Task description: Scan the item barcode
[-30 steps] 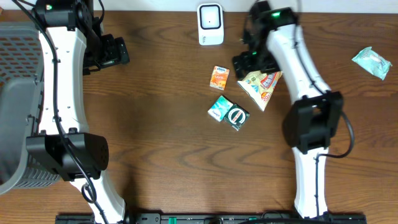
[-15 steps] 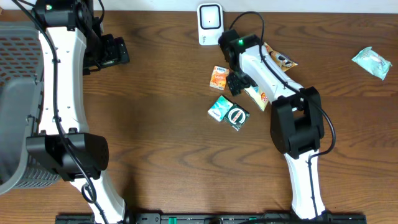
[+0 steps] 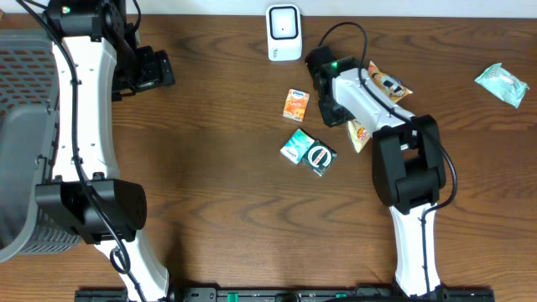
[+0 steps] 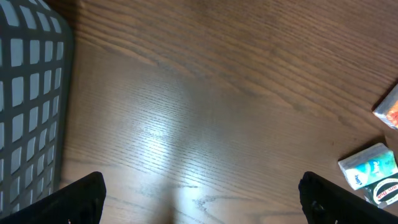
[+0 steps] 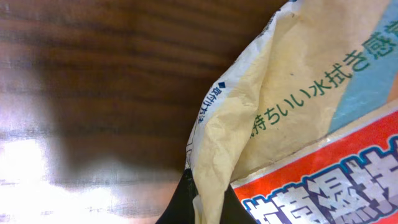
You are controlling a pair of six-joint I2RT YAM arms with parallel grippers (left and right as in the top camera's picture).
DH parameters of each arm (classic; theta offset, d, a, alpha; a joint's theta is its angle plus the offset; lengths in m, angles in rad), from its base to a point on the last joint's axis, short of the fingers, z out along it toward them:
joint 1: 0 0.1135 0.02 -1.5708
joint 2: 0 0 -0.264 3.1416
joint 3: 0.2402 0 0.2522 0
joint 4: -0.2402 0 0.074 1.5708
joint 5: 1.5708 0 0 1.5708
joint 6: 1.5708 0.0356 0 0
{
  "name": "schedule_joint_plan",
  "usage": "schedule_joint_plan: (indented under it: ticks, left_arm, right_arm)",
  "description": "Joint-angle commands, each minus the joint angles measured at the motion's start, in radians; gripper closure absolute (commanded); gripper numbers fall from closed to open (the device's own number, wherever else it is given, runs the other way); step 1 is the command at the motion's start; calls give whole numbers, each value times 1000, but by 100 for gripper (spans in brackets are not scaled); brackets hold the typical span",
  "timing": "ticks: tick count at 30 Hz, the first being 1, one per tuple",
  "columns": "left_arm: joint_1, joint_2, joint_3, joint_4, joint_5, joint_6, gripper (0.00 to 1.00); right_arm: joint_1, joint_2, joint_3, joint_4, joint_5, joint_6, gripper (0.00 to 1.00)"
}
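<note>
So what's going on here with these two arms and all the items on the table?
The right pincer is shut on an edge of the cream, red and blue plastic cleaning wipes packet, near the white boxy barcode scanner but not yet held up to it. The left pincer hangs open and empty near the grey mesh basket. A small orange box and a teal box lie untouched on the brown wooden table.

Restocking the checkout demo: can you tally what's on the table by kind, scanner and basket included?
Small boxes: 3 (orange box, teal box, black box)
Packets: 2 (cleaning wipes packet, pale green packet)
Scanner: 1
Basket: 1
Total: 7
</note>
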Motion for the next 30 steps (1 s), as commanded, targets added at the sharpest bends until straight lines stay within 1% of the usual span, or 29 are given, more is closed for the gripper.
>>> schedule_joint_plan:
  ticks: [1,4,7,8,10,11,14,16,17,24,26,28,30]
  left_arm:
    - [4,6,4,-3,-9,6,2]
    - [4,6,4,-3,-9,6,2]
    - [4,6,3,-3,-9,6,2]
    - [4,6,4,-3,-9,6,2]
    - [4,6,3,-3,-9,6,2]
    - [4,6,4,-3,-10,6,2]
    - [4,6,4,-3,-9,6,2]
    - [4,6,4,-3,-9,6,2]
    - [4,6,4,-3,-9,6,2]
    - [4,6,4,-3,-10,6,2]
    - [4,6,4,-3,-9,6,2]
    - [4,6,4,-3,-9,6,2]
    - [4,6,4,-3,-9,6,2]
  right_arm:
    - [-25,-53,98,-70,-243,-29,99]
    - [-58,-116,177,-111,-462,-97,99]
    - [-102,-175,220,-138,-642,-131,99]
    - [-138,-210,225,-140,-770,-151,99]
    - [-180,-230,225,-145,-910,-183,99]
    - [-243,-236,224,-170,-1106,-226,99]
    - [-336,-227,196,-219,-1407,-305,99]
    - [-387,-220,157,-227,-1548,-361,99]
    - [-445,-203,102,-218,-1622,-379,99]
    - [-592,-123,-158,-99,-1750,-373,99]
    - [-631,-100,-192,-80,-1751,-359,99]
    - [-673,-91,-198,-89,-1695,-355,99]
    - [-708,-99,-183,-113,-1591,-330,98]
